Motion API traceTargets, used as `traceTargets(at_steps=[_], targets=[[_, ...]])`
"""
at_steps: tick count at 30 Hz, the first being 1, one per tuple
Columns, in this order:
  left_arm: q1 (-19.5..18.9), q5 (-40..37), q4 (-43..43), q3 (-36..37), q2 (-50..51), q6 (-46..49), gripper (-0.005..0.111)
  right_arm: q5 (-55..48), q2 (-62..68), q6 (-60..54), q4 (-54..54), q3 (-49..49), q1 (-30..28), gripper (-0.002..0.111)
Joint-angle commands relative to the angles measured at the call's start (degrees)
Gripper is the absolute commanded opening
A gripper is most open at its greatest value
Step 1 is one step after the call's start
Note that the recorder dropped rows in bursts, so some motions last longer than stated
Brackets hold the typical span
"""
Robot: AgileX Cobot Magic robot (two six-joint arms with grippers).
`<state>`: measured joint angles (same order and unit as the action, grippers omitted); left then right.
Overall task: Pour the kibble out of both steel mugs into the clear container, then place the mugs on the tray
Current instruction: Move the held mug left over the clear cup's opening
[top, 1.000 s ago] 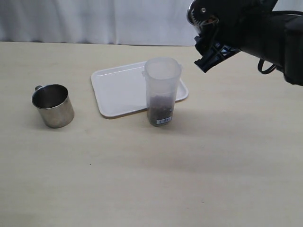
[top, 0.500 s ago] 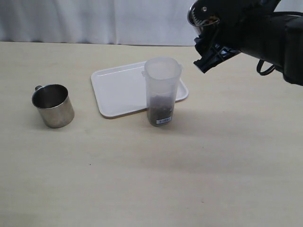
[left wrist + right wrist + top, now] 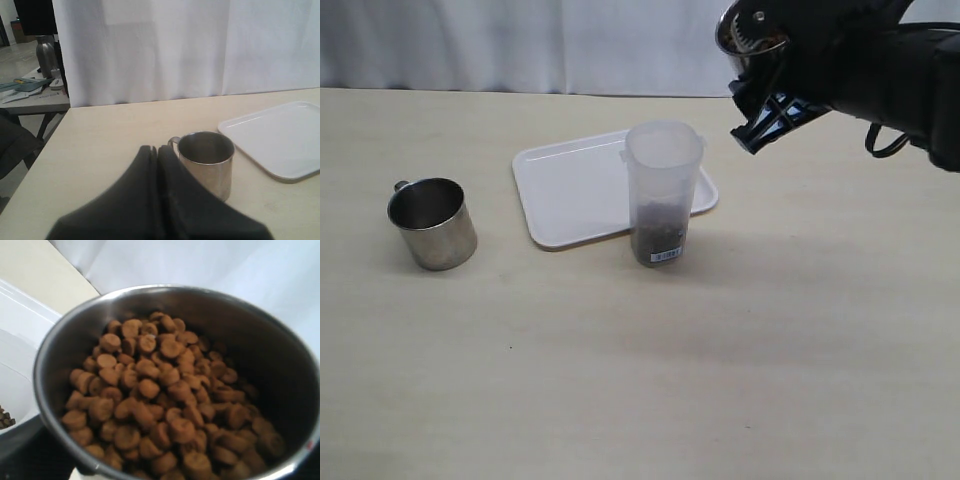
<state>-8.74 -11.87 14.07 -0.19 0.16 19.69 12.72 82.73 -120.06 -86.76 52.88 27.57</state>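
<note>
Tray (image 3: 570, 190) behind clear container (image 3: 663, 190), mug (image 3: 265, 345) aloft

1. white tray (image 3: 570, 190) lies flat on the tabletop (image 3: 720, 380).
2. clear container (image 3: 663, 190) stands upright at the tray's front edge, with a low layer of kibble (image 3: 658, 232) in its base.
3. one steel mug (image 3: 432, 223) stands upright, well left of the tray.
4. second steel mug (image 3: 280, 360), raised up and to the right of the container, is heaped with reddish-brown pellets.
</note>
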Motion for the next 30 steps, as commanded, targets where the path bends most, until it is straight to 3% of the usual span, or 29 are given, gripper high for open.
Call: traceTargets(at_steps=[1,6,9,11,14,17,19,25,30], targets=[[0.2,0.6,0.0,0.2,-0.2,0.0,0.0,-5.4,-0.3,19.4,15.3,-0.8,-3.4,0.005],[0.2,0.6,0.0,0.2,-0.2,0.0,0.0,-12.0,-0.3,76.8,60.6,-0.9,-9.6,0.005],[0.2,0.6,0.0,0.2,-0.2,0.0,0.0,-12.7,-0.3,102.1,87.1,-0.9,-10.7,0.005],[0.2,0.6,0.0,0.2,-0.2,0.0,0.0,-12.7,-0.3,113.4,99.3,-0.9,-10.7,0.005],[0.2,0.6,0.0,0.2,-0.2,0.0,0.0,-11.5,-0.3,120.8,109.4,-0.9,-10.7,0.005],[0.2,0.6,0.0,0.2,-0.2,0.0,0.0,-9.2,-0.2,135.7,125.7,-0.9,-10.7,0.005],[0.2,0.6,0.0,0.2,-0.2,0.0,0.0,-9.5,-0.2,139.2,129.7,-0.9,-10.7,0.005],[0.2,0.6,0.0,0.2,-0.2,0.0,0.0,-9.3,-0.2,136.7,134.3,0.1,-10.0,0.005],[0.2,0.6,0.0,0.2,-0.2,0.0,0.0,-18.0,3.5,136.6,144.5,3.9,-2.9,0.005]])
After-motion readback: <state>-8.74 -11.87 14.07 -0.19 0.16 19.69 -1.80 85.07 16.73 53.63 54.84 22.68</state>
